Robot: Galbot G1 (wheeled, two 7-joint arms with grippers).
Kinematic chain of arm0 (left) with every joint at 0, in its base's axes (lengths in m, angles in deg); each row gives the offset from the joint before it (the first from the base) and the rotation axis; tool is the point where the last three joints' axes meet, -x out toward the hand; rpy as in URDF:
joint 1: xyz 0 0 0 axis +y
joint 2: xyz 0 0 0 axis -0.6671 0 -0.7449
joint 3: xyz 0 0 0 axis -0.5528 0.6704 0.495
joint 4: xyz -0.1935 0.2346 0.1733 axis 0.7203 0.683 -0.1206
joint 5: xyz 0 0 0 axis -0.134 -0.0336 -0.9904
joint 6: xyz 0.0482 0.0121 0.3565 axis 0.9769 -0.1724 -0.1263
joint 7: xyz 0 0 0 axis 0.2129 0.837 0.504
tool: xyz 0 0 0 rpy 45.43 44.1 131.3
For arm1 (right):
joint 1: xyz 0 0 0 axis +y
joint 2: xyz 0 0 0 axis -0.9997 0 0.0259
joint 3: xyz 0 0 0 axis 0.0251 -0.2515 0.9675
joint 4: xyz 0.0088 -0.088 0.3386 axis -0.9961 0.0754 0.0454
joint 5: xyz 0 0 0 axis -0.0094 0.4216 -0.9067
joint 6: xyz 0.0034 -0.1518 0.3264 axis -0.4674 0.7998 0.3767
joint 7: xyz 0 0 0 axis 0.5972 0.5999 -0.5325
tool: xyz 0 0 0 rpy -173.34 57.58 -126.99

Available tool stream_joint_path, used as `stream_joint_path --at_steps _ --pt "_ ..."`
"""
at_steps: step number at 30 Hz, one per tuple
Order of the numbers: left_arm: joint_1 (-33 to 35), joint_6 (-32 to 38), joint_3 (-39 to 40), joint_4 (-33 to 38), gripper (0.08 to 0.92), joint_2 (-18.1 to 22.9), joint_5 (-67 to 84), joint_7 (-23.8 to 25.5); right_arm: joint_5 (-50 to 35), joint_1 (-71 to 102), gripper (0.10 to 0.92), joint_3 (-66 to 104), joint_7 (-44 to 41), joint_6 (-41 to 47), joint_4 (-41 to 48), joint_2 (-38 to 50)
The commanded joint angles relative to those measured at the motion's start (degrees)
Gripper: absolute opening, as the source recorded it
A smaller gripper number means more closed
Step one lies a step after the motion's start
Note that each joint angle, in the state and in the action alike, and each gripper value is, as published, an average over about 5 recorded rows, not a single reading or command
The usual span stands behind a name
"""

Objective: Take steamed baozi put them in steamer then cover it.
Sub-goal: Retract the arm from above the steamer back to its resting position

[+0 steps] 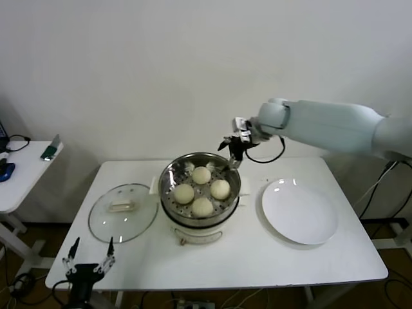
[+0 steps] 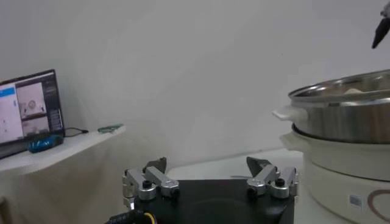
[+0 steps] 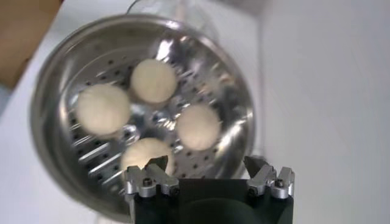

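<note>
The steel steamer [image 1: 163, 187] sits on its white pot base mid-table, with several cream baozi [image 1: 201, 174] lying on its perforated floor. The glass cover [image 1: 103, 222] with a white bar handle lies flat on the table left of the steamer. My right gripper [image 1: 232, 153] hovers above the steamer's back right rim, open and empty. In the right wrist view its jaws [image 3: 206, 161] stand wide over the steamer [image 3: 234, 103] and the baozi [image 3: 153, 80]. My left gripper [image 1: 93, 243] is parked low at the table's front left corner, open [image 2: 206, 162], with the steamer [image 2: 347, 112] off to one side.
A flat white plate [image 1: 299, 211] lies bare to the right of the steamer. A small side table [image 1: 26, 170] with a laptop [image 2: 30, 106] stands to the far left. A white wall is close behind the table.
</note>
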Motion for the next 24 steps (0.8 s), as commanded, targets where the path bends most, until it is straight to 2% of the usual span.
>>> stream_joint_path --at_steps 1,6,13,18,24 --pt "0.07 -0.03 0.04 0.53 0.823 0.11 -5.06 -1.1 6.33 24.44 0.823 29.25 19.52 -11.23 -8.48 20.02" --pt "-0.65 -0.19 0.18 1.08 0.823 0.4 -11.25 -1.21 9.88 44.01 0.823 50.1 21.74 -13.02 -8.77 21.18" --pt "-1.52 -2.02 0.94 2.39 0.823 0.28 -19.75 -2.14 14.9 67.65 0.823 77.86 23.52 -15.98 -8.69 16.85" --pt "-2.32 -4.77 1.03 2.55 0.823 -0.05 -35.47 -5.14 15.02 80.92 0.823 90.34 27.22 -17.9 -11.7 14.61" --pt "-4.72 -7.5 1.09 0.41 0.823 -2.05 -52.69 -5.58 15.54 93.34 0.823 102.65 26.93 -19.11 -15.66 10.63"
